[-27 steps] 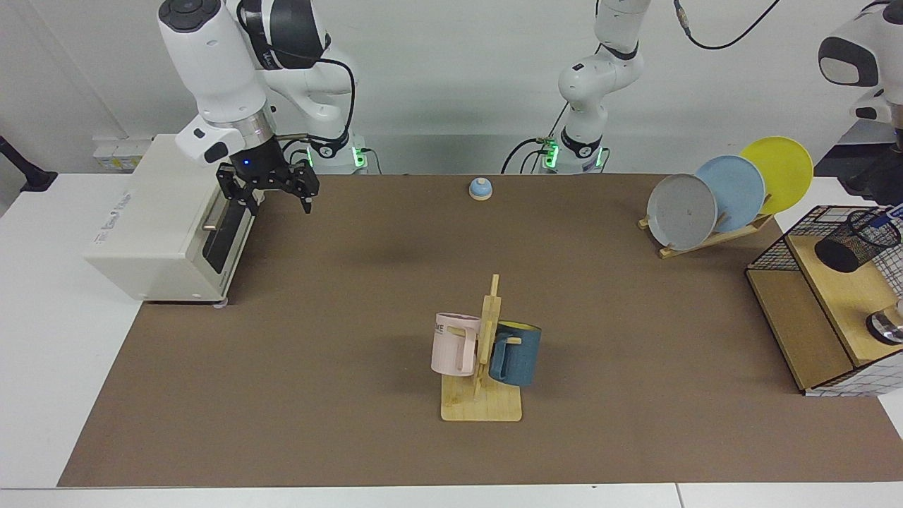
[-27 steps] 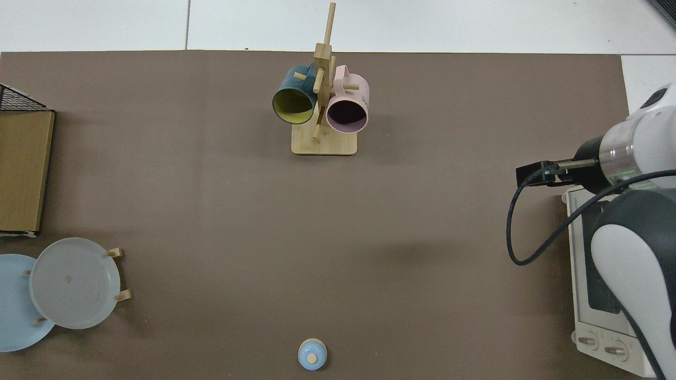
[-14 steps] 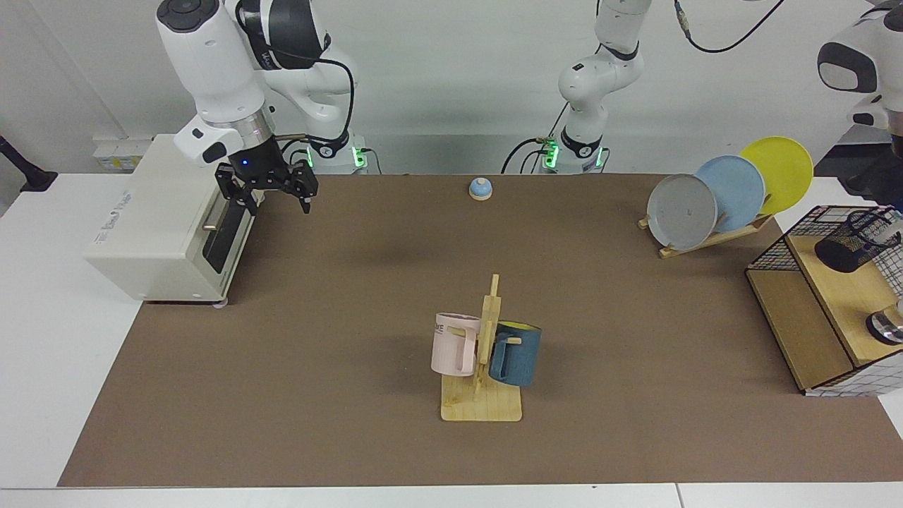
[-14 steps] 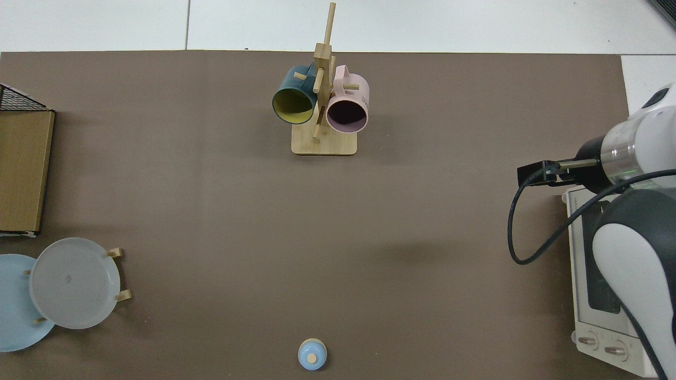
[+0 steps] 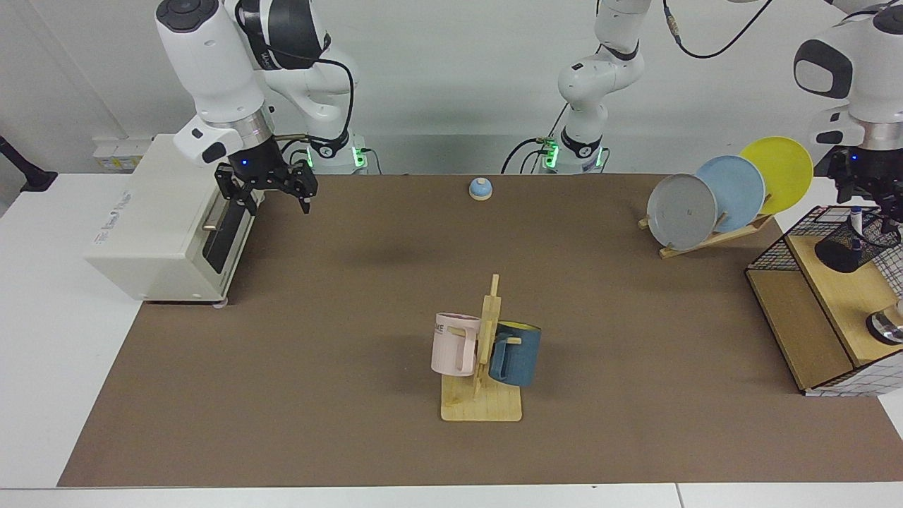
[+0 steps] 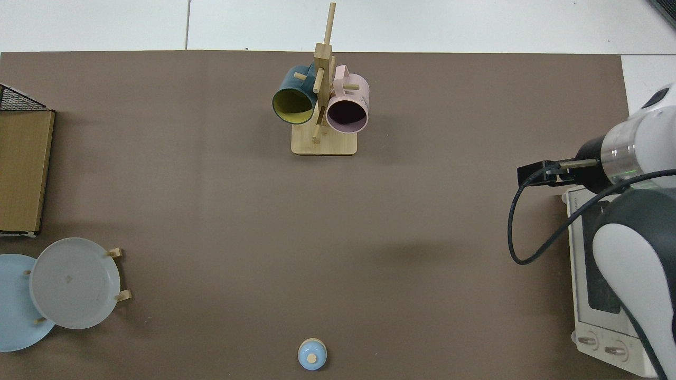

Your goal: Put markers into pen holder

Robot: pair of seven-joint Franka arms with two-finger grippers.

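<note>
One marker [image 5: 855, 227] stood nearly upright in the single pen holder [image 5: 853, 248] on the wire-grid shelf [image 5: 811, 310] at the far right, its long axis vertical, one dark end up. The left claw [image 5: 866, 204] hung just above it, its fingers wide open. The right claw [image 5: 271, 197] waited, fingers wide, beside the one toaster oven [image 5: 152, 226] at the bench's left.

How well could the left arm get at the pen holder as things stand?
Probably well: the left gripper hangs right above the pen holder, and only the marker standing in it lies between.
</note>
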